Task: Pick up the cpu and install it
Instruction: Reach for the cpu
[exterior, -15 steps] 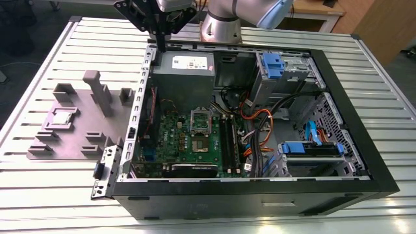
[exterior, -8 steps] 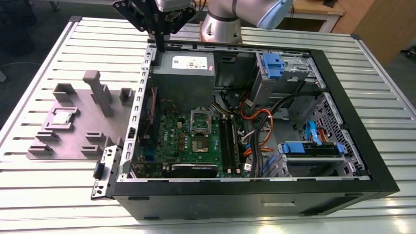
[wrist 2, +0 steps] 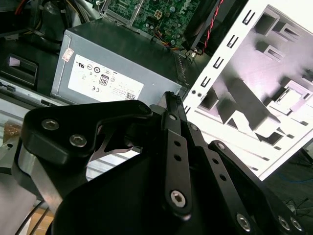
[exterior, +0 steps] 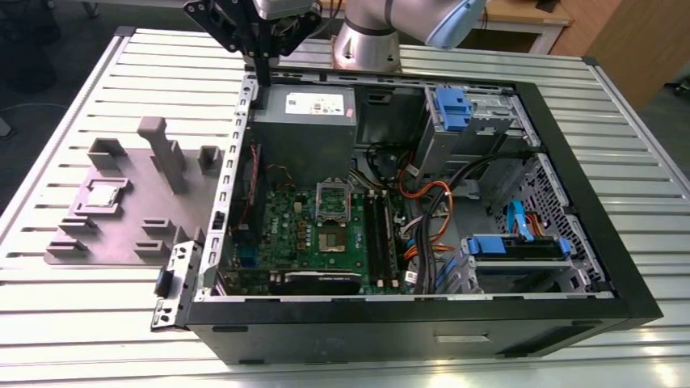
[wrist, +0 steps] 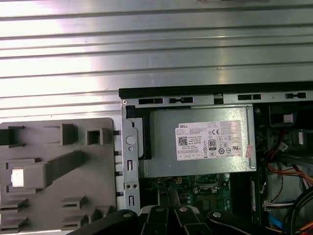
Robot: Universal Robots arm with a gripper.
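cpu (exterior: pixel 105 195) in grey fixture plate (exterior: pixel 121 233) on slatted aluminium table (exterior: pixel 76 323)

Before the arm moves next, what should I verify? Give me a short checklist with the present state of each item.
1. cpu lies in the grey fixture, untouched: ok.
2. End effector holds nothing: ok.
3. Jaws open for a grasp: not ok, they look shut.
4. End effector above the cpu: not ok, it hangs near the power supply.
5. Socket empty: ok.
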